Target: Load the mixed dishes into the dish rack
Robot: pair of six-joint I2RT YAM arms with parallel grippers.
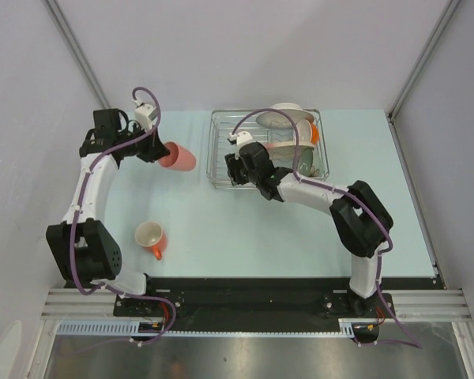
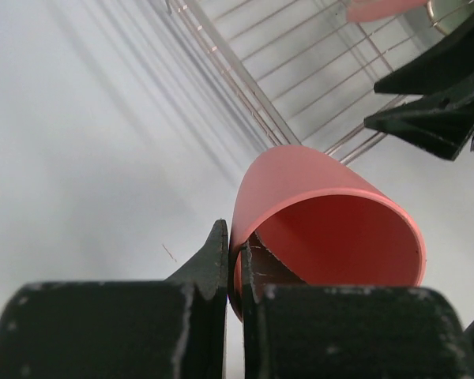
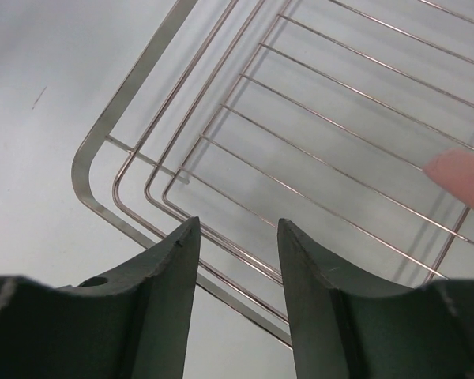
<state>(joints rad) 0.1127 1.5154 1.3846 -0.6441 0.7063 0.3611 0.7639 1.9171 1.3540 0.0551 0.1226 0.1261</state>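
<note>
- L gripper [image 2: 233,246] is clamping the salmon-pink tumbler [image 2: 324,213] by its rim wall. One black finger [image 2: 212,264] is pressing on the outside and the other is sitting inside the mouth.
- Tumbler is looking smooth and matte, tapered w/ a round mouth. It's lying sideways in the grip, mouth facing the wrist cam and base pointing toward the rack.
- In top view the tumbler is sitting left of the rack and apart from it. Can't tell if it's clearing the table.
- Dish rack [image 1: 218,158] is sitting at the far centre of the table. It's rectangular, made of thin shiny wire, w/ rounded corners and parallel floor bars.
- R gripper [image 3: 237,233] is hovering over the rack's near-left corner w/ fingers spread apart and nothing btwn them. The fingers are looking dark, curved and matte.
- Dishes are crowding the rack's far and right parts. A pink-rimmed plate [image 1: 288,144] is standing there, and a greenish bowl [image 1: 313,162] is tipping on edge at the right.
- Pale round pieces are sitting behind those, too bunched to tell apart.
- Orange mug [image 1: 151,237] is standing upright on the near-left part of the table, well apart from the rack. It's looking glossy w/ a white inside, handle pointing toward the near edge.
- Table [image 1: 221,237] is showing a flat, matte, pale blue-green top.
</note>
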